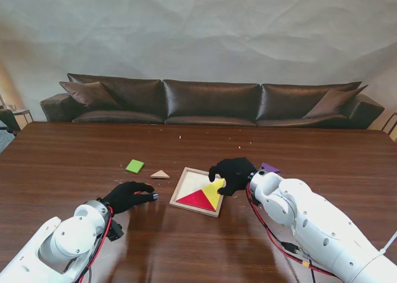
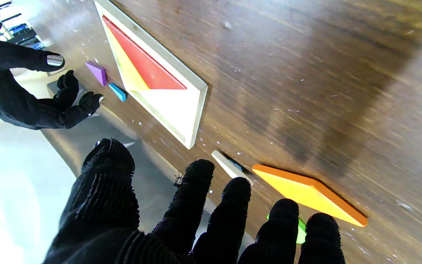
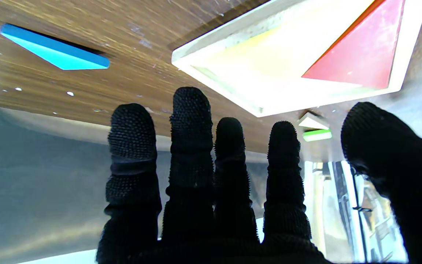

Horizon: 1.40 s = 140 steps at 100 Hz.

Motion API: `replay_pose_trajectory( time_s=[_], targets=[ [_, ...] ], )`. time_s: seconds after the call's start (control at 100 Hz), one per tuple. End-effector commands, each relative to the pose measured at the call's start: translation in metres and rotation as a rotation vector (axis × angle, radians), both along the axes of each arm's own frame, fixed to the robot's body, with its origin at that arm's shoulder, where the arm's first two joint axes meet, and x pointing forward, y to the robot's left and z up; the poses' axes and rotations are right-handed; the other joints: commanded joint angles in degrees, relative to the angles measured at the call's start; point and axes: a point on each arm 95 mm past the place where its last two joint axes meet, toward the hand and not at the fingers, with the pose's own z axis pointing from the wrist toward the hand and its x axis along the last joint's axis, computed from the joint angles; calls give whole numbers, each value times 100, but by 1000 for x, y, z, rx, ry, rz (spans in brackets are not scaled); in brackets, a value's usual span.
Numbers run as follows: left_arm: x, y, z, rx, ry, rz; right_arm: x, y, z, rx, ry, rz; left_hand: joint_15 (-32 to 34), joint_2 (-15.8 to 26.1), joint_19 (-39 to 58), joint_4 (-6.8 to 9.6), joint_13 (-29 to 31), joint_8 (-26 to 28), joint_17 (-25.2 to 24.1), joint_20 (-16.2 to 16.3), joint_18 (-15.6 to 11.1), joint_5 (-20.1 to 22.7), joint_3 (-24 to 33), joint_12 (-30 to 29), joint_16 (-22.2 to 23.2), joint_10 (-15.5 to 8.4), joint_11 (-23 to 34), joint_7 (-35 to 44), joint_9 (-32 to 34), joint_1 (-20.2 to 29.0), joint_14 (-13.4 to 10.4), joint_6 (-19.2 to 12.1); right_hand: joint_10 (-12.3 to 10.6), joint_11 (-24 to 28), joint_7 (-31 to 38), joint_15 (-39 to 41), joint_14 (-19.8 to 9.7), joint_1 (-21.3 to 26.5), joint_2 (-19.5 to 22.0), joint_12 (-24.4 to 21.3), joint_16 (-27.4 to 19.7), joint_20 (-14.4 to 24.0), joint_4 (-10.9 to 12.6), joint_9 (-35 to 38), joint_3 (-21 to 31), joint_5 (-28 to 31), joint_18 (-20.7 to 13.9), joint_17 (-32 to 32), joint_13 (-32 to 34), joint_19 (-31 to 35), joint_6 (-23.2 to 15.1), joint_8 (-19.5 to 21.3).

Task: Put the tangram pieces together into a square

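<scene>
– Beyond the left hand (image 1: 127, 196), off its fingertips: what?

– Orange piece (image 2: 306, 190), flat on the table (image 1: 62, 159), just past the fingertips in the left wrist view. Farther out, a pale triangle (image 1: 160, 174), then a green square (image 1: 134, 166) a little to its left.

– And the fingers (image 2: 233, 205) themselves?

– Spread apart, gripping nothing, hovering low over the wood.

– Further right, toward the middle?

– Square tray (image 1: 178, 188), pale frame, between the two hands. Inside, a red triangle (image 1: 197, 200) along the nearer edge and a yellow triangle (image 1: 215, 193) beside it on the right, edge to edge. Remaining floor of the tray bare and white.

– Right hand (image 1: 232, 173)?

– Over the tray's far right corner, fingertips above the yellow triangle's far end. Four fingers side by side, thumb held apart, nothing clasped. Contact with the yellow piece: none.

– Anything past that hand?

– Blue piece (image 3: 55, 51) on the table beside the tray, beyond the outer fingers. Purple piece (image 1: 269, 168) just right of the knuckles, partly hidden behind the wrist.
</scene>
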Motion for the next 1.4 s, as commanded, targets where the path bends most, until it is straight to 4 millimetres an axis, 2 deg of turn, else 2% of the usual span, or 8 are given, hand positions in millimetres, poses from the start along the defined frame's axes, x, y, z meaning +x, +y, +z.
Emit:
replay_pose_trajectory(
  time_s=[0.0, 0.52, 0.86, 1.03, 1.39],
  targets=[
    [2, -2, 4, -3, 3, -21, -4, 3, -2, 10, 16, -11, 36, 171, 3, 117, 118, 20, 13, 13, -97, -7, -126, 27, 31, -53, 17, -27, 110, 81, -25, -79, 99, -38, 113, -36, 79, -173, -239, -90, -17, 18, -2, 71, 95, 151, 146, -1052, 257, 129, -22, 135],
    [25, -12, 23, -13, -41, -73, -2, -19, 12, 104, -27, -237, 35, 175, 10, 116, 110, 6, 25, 16, -109, -89, -128, 25, 28, -130, 16, -45, 102, 87, -21, -155, 261, -9, 39, -81, 147, -247, -847, -81, 25, 72, -167, -162, 109, 152, 277, -1087, 203, 85, 59, 434],
    [33, -13, 26, -55, -76, -71, 3, -37, 16, 111, -32, -327, 35, 165, 13, 115, 111, 6, 23, 21, -114, -76, -131, 25, 26, -199, 20, -32, 112, 106, -14, -190, 300, -31, -342, -105, 165, -220, -936, -98, 23, 91, -198, -308, 145, -334, 289, -1118, 144, 54, 244, 339],
    [34, -14, 26, -62, -83, -68, 7, -44, 15, 107, -38, -358, 33, 170, 14, 115, 109, 6, 22, 24, -111, -73, -132, 26, 24, -199, 22, -29, 119, 108, -8, -204, 334, -70, -325, -189, 202, -188, -921, -128, -13, 98, -195, -388, 152, -334, 289, -1149, 49, 35, 272, 298],
    [35, -12, 29, -79, -95, -48, 26, -60, 8, 30, -37, -427, 37, 172, 16, 114, 122, 12, 24, 29, -106, -30, -135, 27, 25, -198, 26, -11, 145, 116, -14, -205, 615, -745, -187, -879, 368, -87, -955, -743, -376, 119, -188, -654, 188, -157, 310, -1190, -153, -5, 276, 296]
  ],
)
